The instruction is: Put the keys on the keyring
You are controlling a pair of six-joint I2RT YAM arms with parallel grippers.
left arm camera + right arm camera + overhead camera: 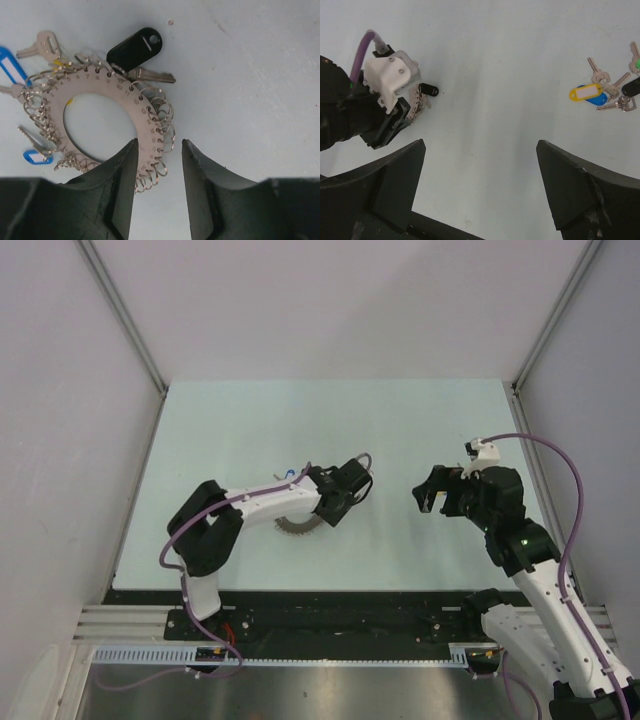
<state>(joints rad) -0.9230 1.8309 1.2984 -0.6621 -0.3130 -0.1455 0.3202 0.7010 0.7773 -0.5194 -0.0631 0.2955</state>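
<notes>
Near table point(400, 420) centre, straddles rim of keyring point(131, 107), flat on table, with left gripper point(160, 146), fingers half apart, not clamped. Holds right gripper point(480, 146) spread wide, empty, above table. Shows loose keys point(605, 92) lying well apart from ring.

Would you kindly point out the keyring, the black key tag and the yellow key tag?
keyring point(100, 84), left wrist view, upper band.
black key tag point(135, 47), left wrist view, middle.
yellow key tag point(586, 92), right wrist view, middle.
</notes>
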